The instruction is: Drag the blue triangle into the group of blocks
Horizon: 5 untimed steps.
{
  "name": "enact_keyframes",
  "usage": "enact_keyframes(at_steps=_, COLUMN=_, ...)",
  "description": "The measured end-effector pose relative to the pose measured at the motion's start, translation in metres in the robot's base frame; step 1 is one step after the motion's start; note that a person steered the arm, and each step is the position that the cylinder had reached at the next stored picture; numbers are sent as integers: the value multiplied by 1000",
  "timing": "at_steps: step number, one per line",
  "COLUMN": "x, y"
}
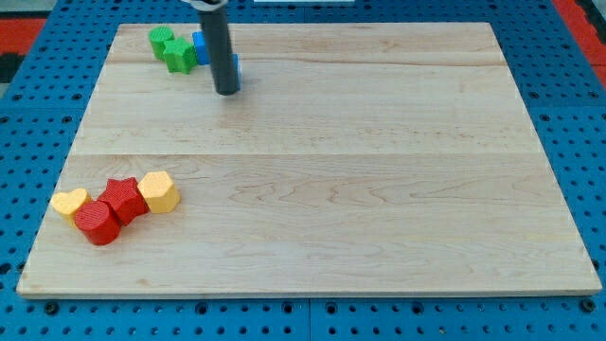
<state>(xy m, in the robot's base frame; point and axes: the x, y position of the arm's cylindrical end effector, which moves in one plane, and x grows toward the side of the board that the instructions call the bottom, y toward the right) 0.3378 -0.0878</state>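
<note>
My tip (226,92) rests on the board near the view's top left. A blue block (200,47) sits just left of the rod, touching a green block (178,55). A sliver of blue (237,68) shows at the rod's right edge, just above my tip. The rod hides most of the blue, so I cannot make out its shape or tell whether it is one block or two. A second green block (161,40) lies further left.
A group of blocks lies at the view's bottom left: a yellow heart (69,202), a red star (123,197), a red cylinder (98,224) and a yellow hexagon (159,191). The wooden board (379,189) lies on a blue pegboard.
</note>
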Motion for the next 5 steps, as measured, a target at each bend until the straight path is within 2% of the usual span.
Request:
enact_keyframes(at_steps=1, x=2, y=32)
enact_keyframes(at_steps=2, x=-18, y=38)
enact_keyframes(at_steps=5, x=-69, y=-23)
